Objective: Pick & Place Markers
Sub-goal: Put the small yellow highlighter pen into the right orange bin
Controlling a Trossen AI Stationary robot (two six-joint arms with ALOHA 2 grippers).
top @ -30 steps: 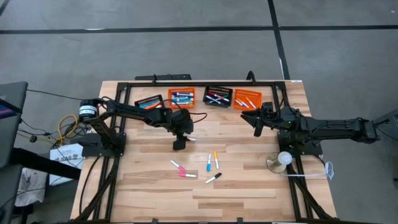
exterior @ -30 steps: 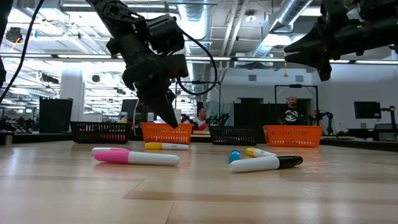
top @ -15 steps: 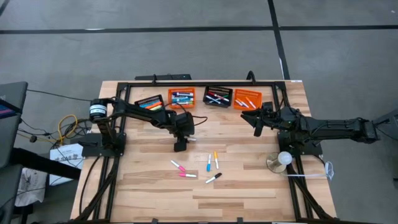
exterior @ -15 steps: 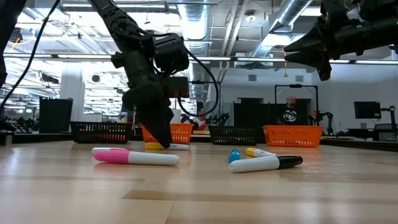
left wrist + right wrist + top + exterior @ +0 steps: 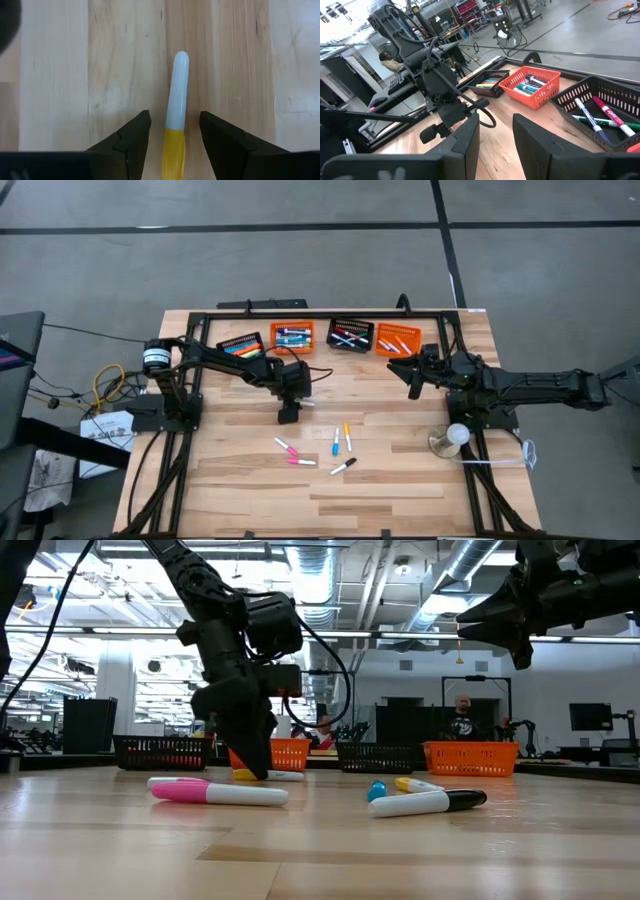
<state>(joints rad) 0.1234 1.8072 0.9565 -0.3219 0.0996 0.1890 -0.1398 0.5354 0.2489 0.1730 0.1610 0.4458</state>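
Observation:
My left gripper (image 5: 172, 130) is open and points down at the table's middle (image 5: 288, 414). Its fingers stand on either side of a white marker with a yellow cap (image 5: 176, 107), which lies flat on the wood (image 5: 272, 775); a gap shows on both sides. Further markers lie loose nearer the near edge: two pink (image 5: 294, 454), a blue one (image 5: 335, 442), an orange-yellow one (image 5: 348, 436) and a black one (image 5: 343, 466). My right gripper (image 5: 412, 385) is mostly shut and hangs raised over the table's right part (image 5: 495, 140).
Four slatted baskets stand in a row at the far edge: black (image 5: 240, 345), orange (image 5: 293, 337), black (image 5: 351, 335), orange (image 5: 397, 339), each with markers inside. A small round stand with a white ball (image 5: 452, 438) sits near the right arm's base. People show in the room beyond (image 5: 462, 720).
My left gripper has come down toward the table, its fingertips now at the level of the yellow-capped marker. Most of the descent came early; it has hardly moved in the last half second. The markers lie as before.

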